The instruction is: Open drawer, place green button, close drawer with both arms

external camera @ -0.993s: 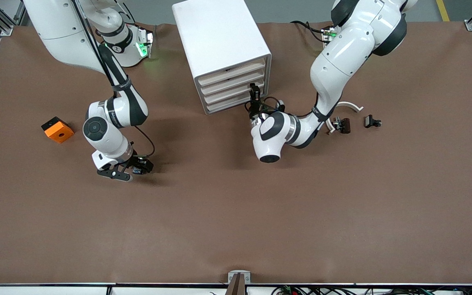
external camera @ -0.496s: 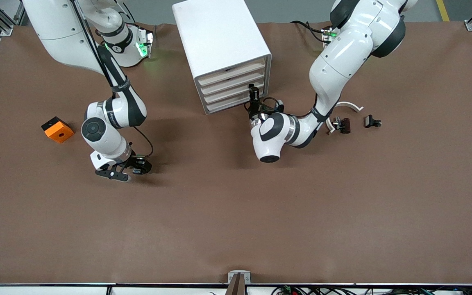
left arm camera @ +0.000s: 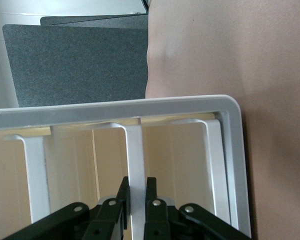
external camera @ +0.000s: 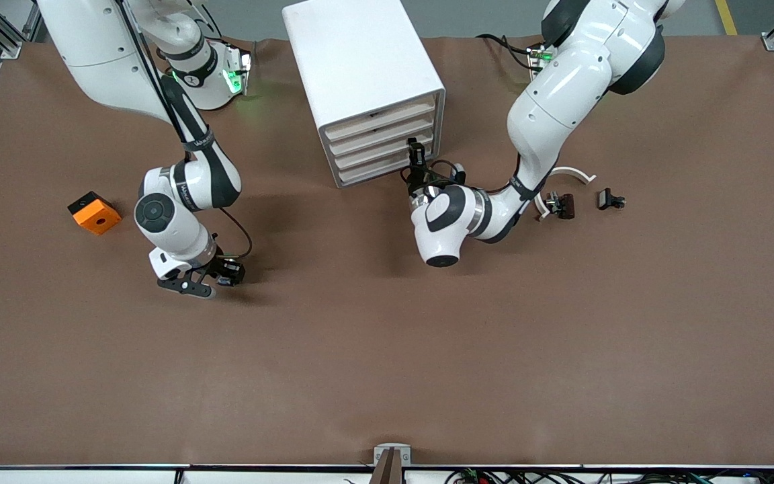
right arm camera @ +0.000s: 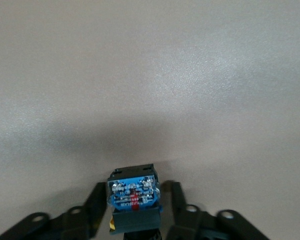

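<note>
White drawer handle [left arm camera: 135,165] is pinched by the left gripper [left arm camera: 136,197], so pull straight w/o twisting, while the right gripper [right arm camera: 135,200] down at the table [external camera: 427,349] is still closing on the button [right arm camera: 133,192].

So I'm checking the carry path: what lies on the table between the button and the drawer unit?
Only bare brown table shows in the front view between the button at the right gripper and the drawer unit.
</note>
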Robot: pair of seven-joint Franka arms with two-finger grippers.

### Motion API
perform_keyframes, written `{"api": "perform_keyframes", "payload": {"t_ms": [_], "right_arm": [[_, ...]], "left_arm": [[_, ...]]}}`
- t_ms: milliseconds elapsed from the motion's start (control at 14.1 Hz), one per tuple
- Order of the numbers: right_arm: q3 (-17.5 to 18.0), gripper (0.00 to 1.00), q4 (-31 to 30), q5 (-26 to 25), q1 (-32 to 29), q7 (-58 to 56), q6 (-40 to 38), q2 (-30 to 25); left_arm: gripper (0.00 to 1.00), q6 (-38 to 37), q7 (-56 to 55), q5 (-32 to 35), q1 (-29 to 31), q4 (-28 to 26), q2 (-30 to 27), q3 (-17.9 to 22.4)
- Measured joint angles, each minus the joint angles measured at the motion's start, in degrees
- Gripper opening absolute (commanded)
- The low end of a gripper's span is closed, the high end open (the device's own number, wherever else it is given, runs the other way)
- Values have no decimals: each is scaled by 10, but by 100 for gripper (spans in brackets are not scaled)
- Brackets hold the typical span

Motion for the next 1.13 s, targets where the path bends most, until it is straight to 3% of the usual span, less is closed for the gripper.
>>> {"api": "perform_keyframes", "payload": {"t_ms": [426,638,851,1135], "right_arm": [[0,0,14,0,0,5,-25,-7],[0,0,59,0,0,17,-143,-39],[6,0,102,1,8,100,-265,-91],[16,0,123,8,88,274,-333,-138]], "left_arm": [[14,-2,-2,-1,26,12,0,9],[14,-2,-2,-1,50,26,0,15],[15,-2,-1,-1,64,39,0,26],[15,-1,-1,-1,78,73,0,48]]}}
